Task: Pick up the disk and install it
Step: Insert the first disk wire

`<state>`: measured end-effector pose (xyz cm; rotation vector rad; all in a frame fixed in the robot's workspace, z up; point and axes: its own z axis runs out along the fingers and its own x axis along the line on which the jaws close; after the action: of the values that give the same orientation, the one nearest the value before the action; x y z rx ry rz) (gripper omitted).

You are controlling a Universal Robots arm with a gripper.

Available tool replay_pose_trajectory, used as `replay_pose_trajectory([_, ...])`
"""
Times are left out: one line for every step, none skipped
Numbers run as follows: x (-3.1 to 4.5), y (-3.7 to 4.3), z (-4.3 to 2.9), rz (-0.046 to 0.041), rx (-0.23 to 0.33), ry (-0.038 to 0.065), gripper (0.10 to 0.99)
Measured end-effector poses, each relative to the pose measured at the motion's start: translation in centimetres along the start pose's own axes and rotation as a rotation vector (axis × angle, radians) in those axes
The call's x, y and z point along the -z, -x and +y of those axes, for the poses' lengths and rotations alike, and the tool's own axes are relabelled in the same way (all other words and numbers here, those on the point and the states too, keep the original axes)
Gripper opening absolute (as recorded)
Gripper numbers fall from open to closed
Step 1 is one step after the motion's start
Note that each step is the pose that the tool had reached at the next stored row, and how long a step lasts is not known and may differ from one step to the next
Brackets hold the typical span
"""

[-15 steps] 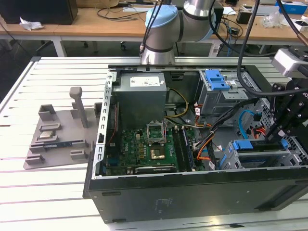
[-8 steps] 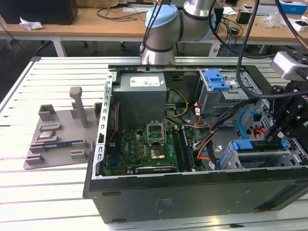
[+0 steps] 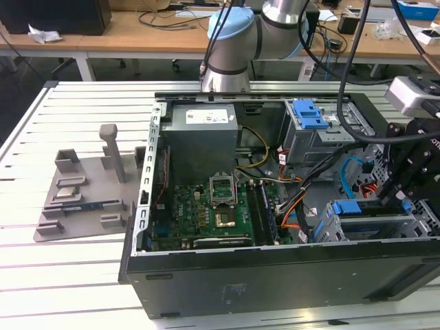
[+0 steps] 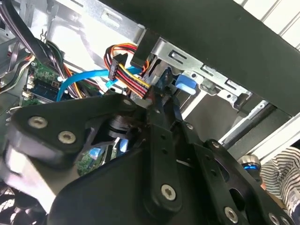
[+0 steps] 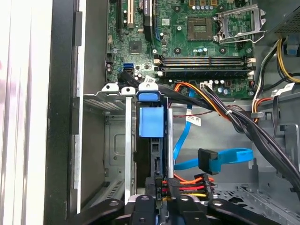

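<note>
in the exterior view, going from its left to its right: a grey fixture tray (image 3: pixel 82 199) lies on the slatted table (image 3: pixel 41 137) beside the open computer case (image 3: pixel 275 275); inside the case come the grey power-supply box (image 3: pixel 203 130), the motherboard (image 3: pixel 199 213), a bundle of cables (image 3: pixel 302 199), and at the exterior view's right the drive cage (image 3: pixel 371 220), over which the gripper (image 3: pixel 405 175) hangs

the disk (image 3: pixel 375 218) sits edge-on in that cage, a blue handle at its end; in the first wrist view it (image 5: pixel 151 122) stands in the slot between the cage's metal walls (image 5: pixel 129 140), its blue plastic front piece facing the camera and only a dark thin edge of the body showing below it; the label and silver face are hidden

the step in hand looks like seating the disk in its bay; to do it well i would keep the push straight along the slot so the rails do not bind, and keep the orange and red power leads (image 5: pixel 192 185) and the blue data cable (image 5: pixel 225 157) from being pinched, since they lie just beside the slot

whether the fingers are apart or clamped on the disk i cannot tell; the gripper body hides the tips in both wrist views
</note>
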<state>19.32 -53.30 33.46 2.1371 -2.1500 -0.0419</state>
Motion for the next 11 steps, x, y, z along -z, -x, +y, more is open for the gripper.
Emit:
replay_pose_trajectory([0.07, -0.01, 0.01, 0.0011, 0.0, 0.0, 0.239])
replay_pose_trajectory([0.34, -0.02, 0.03, 0.0009, 0.0, 0.0, 0.239])
replay_pose_trajectory([0.73, -0.04, 0.07, 0.0007, 0.0, 0.0, 0.239])
replay_pose_trajectory([1.13, -0.05, 0.11, 0.001, 0.0, 0.0, 0.239])
replay_pose_trajectory([2.07, 0.04, 0.21, 0.0008, 0.0, 0.0, 0.239])
replay_pose_trajectory([2.5, 0.14, 0.24, 0.0011, 0.0, 0.0, 0.224])
replay_pose_trajectory([2.9, 0.18, 0.28, 0.0011, 0.0, 0.0, 0.224])
replay_pose_trajectory([3.63, 0.2, 0.36, 0.0008, 0.0, 0.0, 0.157])
replay_pose_trajectory([4.37, 0.21, 0.43, 0.0011, 0.0, 0.0, 0.106])
replay_pose_trajectory([4.96, 0.2, 0.48, 0.0012, 0.0, 0.0, 0.106])
replay_pose_trajectory([5.24, 0.18, 0.51, 0.001, 0.0, 0.0, 0.106])
